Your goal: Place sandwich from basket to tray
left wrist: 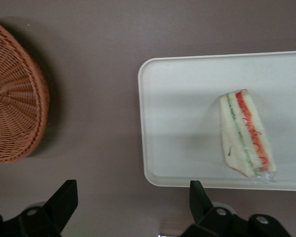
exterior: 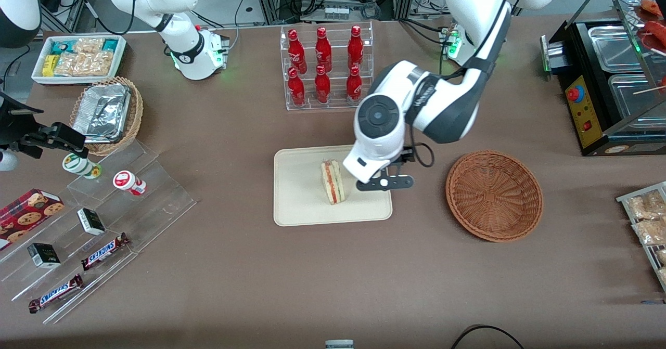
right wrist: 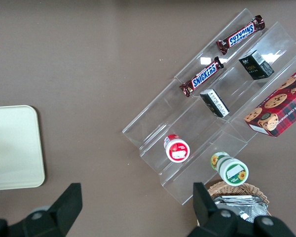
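Observation:
The sandwich (exterior: 333, 182) (left wrist: 244, 133), a pale wedge with red and green filling, lies on its side on the cream tray (exterior: 299, 193) (left wrist: 182, 123), nothing gripping it. The round reddish-brown basket (exterior: 494, 195) (left wrist: 12, 118) sits empty beside the tray, toward the working arm's end of the table. My gripper (exterior: 382, 182) (left wrist: 132, 192) hovers above the tray's edge nearest the basket. It is open, with only brown table and the tray's rim between its fingers. A corner of the tray (right wrist: 12, 148) also shows in the right wrist view.
A clear rack of red bottles (exterior: 325, 65) stands farther from the front camera than the tray. Toward the parked arm's end are acrylic steps with snacks (exterior: 104, 219), a tan basket of foil containers (exterior: 106, 112) and a white bin (exterior: 78, 57). A food warmer (exterior: 614, 78) stands at the working arm's end.

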Robot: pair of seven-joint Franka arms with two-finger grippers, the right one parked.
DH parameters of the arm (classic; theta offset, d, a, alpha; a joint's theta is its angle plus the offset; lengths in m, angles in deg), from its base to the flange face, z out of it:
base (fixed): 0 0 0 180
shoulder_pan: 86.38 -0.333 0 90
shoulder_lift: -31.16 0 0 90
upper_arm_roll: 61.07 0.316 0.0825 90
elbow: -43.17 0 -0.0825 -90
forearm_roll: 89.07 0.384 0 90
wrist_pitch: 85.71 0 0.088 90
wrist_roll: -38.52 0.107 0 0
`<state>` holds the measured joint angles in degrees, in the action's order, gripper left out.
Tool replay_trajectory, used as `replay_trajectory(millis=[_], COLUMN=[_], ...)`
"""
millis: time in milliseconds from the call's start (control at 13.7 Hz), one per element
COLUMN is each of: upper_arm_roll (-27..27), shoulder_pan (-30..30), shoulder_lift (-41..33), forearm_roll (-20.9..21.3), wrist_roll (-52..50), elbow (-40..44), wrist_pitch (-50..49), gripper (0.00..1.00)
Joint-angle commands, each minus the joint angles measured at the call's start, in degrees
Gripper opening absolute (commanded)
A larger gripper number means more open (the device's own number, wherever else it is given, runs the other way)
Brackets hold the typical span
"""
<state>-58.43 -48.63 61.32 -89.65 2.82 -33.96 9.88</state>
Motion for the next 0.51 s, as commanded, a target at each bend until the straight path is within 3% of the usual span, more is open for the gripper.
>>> replay_trajectory(millis=[0,439], upper_arm_roll=[3.8,10.9], shoulder_pan=[0.4,0.5], shoulder_lift=[-5.4,-13.7], forearm_roll=[-1.8,-3.7], wrist_roll=[4.9,19.1], elbow=[-6.5,-13.0], wrist_pitch=[0.6,-3.0], gripper=[1.00,1.00])
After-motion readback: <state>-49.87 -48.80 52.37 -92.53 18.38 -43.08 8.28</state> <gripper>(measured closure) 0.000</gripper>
